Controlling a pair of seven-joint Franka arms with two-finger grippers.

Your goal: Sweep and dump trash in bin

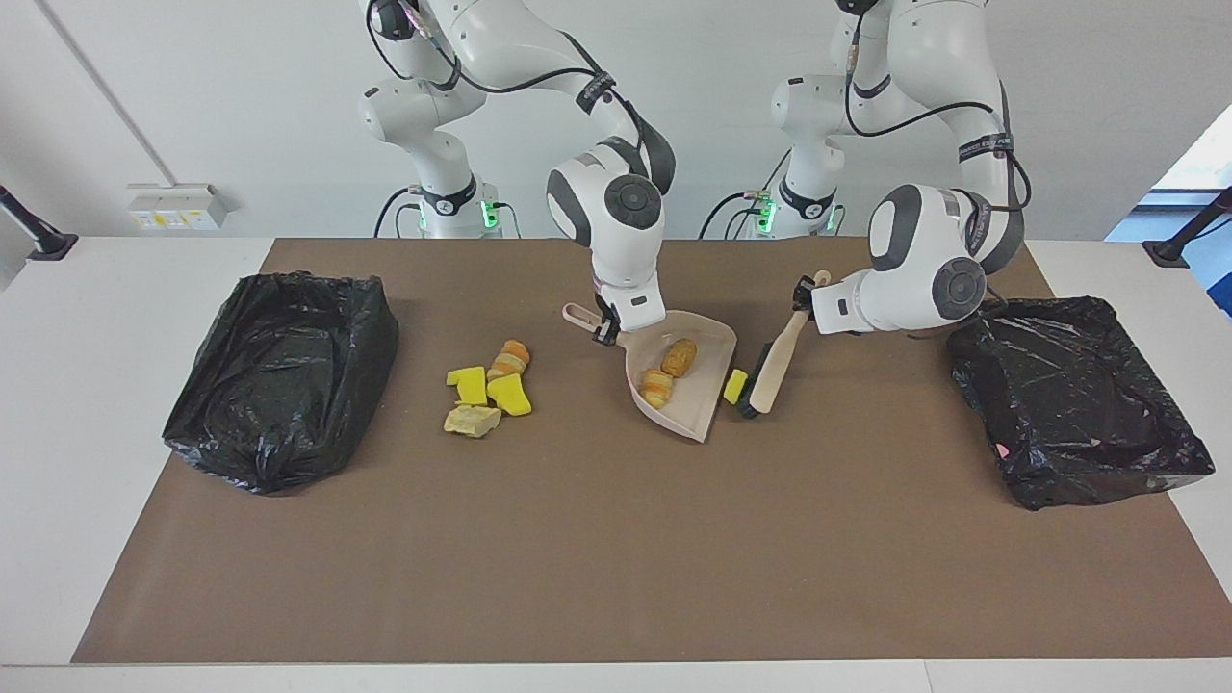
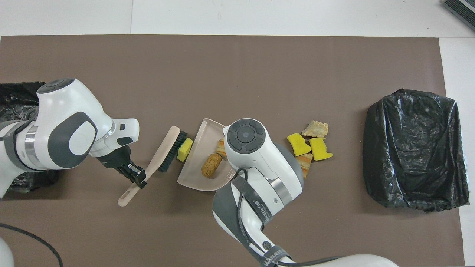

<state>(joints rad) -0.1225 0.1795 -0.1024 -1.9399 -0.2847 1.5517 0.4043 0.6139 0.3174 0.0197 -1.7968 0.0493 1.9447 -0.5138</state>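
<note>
- While the left gripper [image 1: 801,293] is clamped on the handle of the brush [image 1: 770,360], the bristle end rests on the mat, touching a yellow chunk [image 1: 734,385] that sits right at the open lip of the dustpan [image 1: 707,390].
- Over the dustpan's handle, the right gripper [image 1: 606,327] is closed around it, the pan lying flat on the mat.
- Two pieces of the trash lie inside the pan: a brown lump [image 1: 680,356] and an orange-tan layered piece [image 1: 657,387].
- Beside the pan, toward the right arm's end of the table, the loose pile [image 1: 486,387] holds two yellow bits, an orange-tan lump and a pale yellowish chunk, all close together.
- A brown mat [image 1: 597,558] covers a white table [image 1: 87,289], with a plain white wall at the robots' end.
- One bin lined with black plastic [image 1: 279,375] sits at the right arm's end of the mat, well apart from the pile.
- Another black-lined bin [image 1: 1078,399] sits at the left arm's end, near the left arm's wrist.
</note>
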